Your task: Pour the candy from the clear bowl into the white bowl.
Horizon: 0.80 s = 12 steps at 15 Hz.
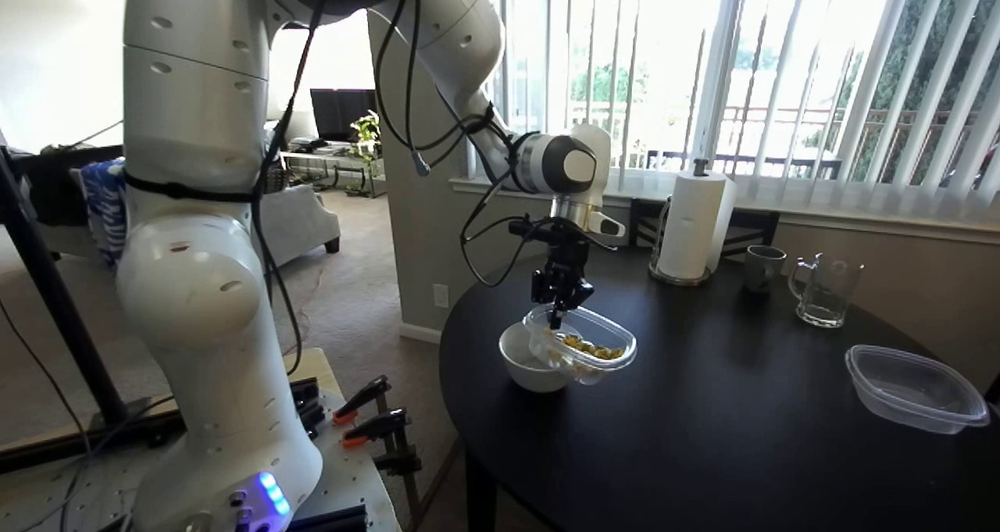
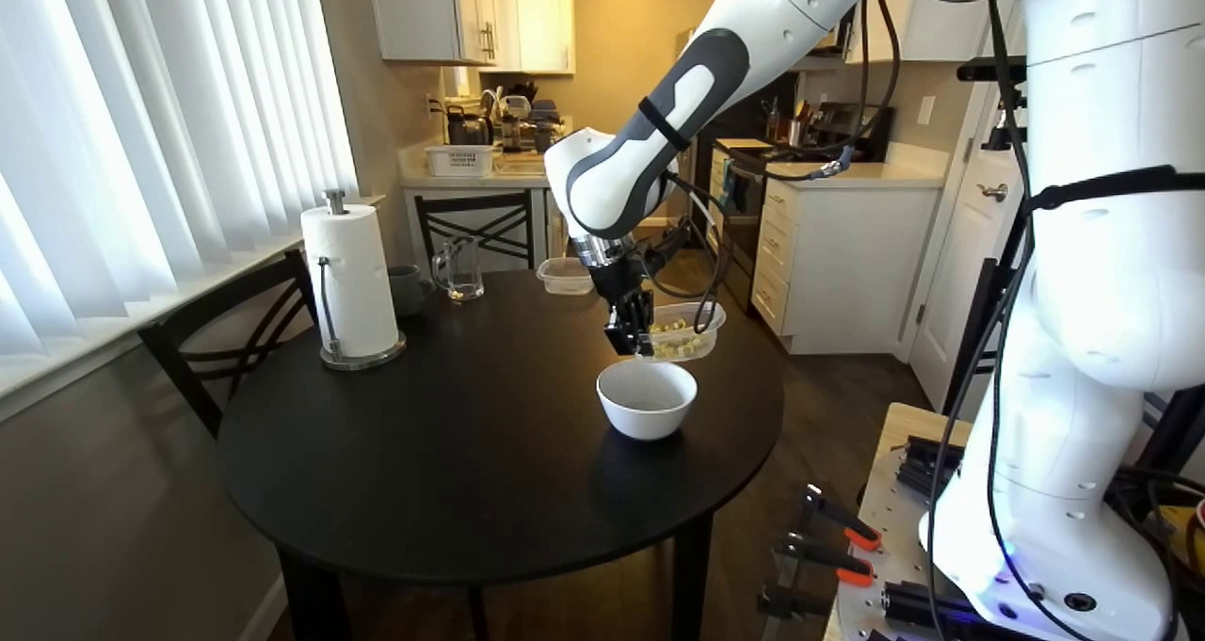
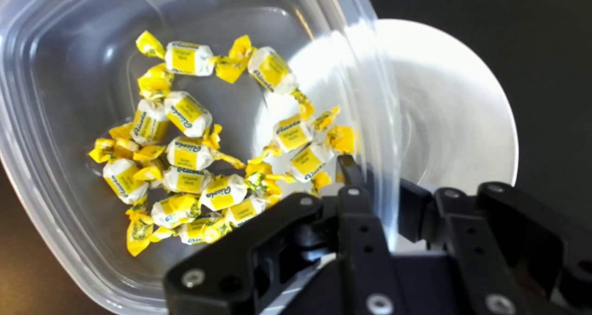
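Observation:
The clear bowl is a clear plastic tub with rounded corners, seen in both exterior views (image 1: 609, 337) (image 2: 713, 319) and in the wrist view (image 3: 69, 97). The candy (image 3: 189, 153), several yellow and white wrapped pieces, lies inside it; it also shows in both exterior views (image 1: 594, 350) (image 2: 680, 344). My gripper (image 1: 556, 317) (image 2: 645, 344) (image 3: 381, 176) is shut on the tub's wall, one finger inside and one outside. The tub is held up, slightly tilted, with its gripped side over the white bowl (image 1: 535, 380) (image 2: 647, 422) (image 3: 462, 97). The white bowl stands upright on the table with no candy visible in it.
The round black table (image 1: 703, 438) (image 2: 424, 462) also bears a paper towel roll on a stand (image 1: 691, 227) (image 2: 350, 279), a grey mug (image 1: 763, 269), a glass mug (image 1: 826, 294) and another clear container (image 1: 910, 383) (image 2: 566, 276). The white bowl stands near the table's edge. Chairs stand around.

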### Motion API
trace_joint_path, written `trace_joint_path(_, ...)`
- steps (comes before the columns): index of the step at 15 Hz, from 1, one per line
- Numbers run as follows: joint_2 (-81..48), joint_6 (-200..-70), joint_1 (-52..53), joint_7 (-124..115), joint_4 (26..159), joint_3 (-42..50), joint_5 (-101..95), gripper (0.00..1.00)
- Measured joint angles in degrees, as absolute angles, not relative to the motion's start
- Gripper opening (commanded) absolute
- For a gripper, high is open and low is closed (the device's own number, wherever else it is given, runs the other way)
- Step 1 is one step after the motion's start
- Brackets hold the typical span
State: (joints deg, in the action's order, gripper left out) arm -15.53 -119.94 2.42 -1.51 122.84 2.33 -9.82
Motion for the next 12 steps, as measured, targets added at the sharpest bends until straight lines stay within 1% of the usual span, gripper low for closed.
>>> trace_joint_path(6,-10.2,-124.8,2.8,-1.5,132.4,1.2,-14.2,0.03)
trace_joint_path(12,-2.4,-135.2,2.7,-1.9,146.2,1.3,-21.6,0.03)
